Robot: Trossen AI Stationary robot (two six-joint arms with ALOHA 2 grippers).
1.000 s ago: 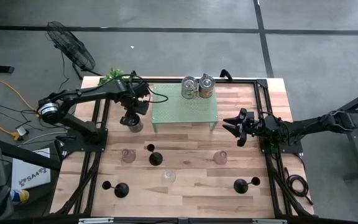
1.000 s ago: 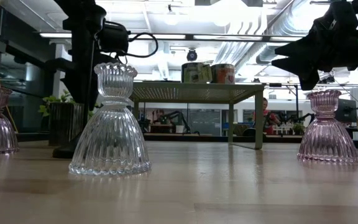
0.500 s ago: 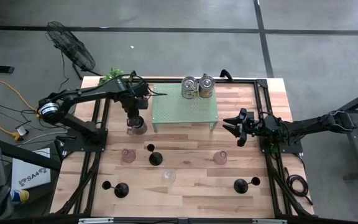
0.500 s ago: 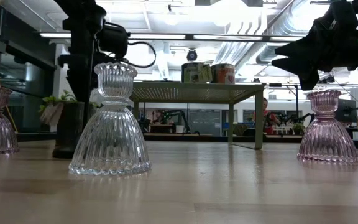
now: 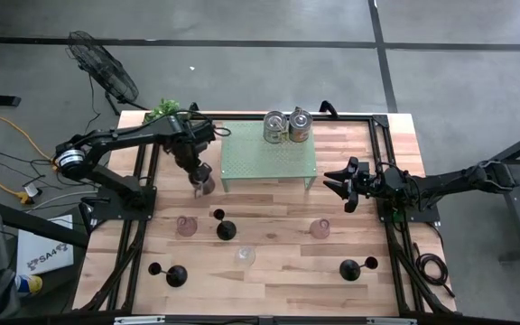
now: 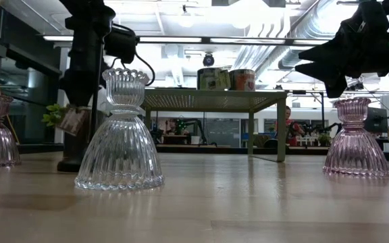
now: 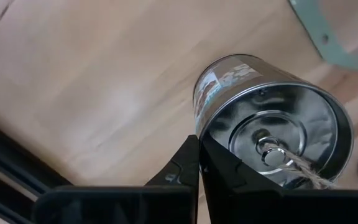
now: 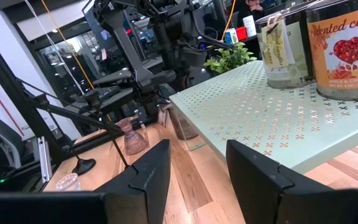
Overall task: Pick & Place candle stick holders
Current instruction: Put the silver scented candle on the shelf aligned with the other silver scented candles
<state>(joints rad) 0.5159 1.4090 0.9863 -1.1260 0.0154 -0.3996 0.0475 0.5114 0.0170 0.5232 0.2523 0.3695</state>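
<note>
Three black candle stick holders stand on their round bases on the wooden table, and no gripper touches them. My left gripper points down, just left of the green shelf, and is shut on a silver tin can with a twine tag inside. The can also shows tilted in the low view. My right gripper waits open and level at the table's right side, holding nothing. My left gripper pinches the tin can's rim from above, one finger over the open mouth and the other outside the wall. The can hangs tilted below the fingers with its mouth turned sideways. In the low view its bottom stands above the tabletop.
Two pink glass holders and a clear one stand between the black ones. Two labelled candle jars sit on the green shelf's far edge. A small plant is at the far left corner.
My left gripper has rolled about its own axis without travelling and has shut on the tin can's rim. The can stood upright between the open fingers; now it is tipped over and raised off the table.
</note>
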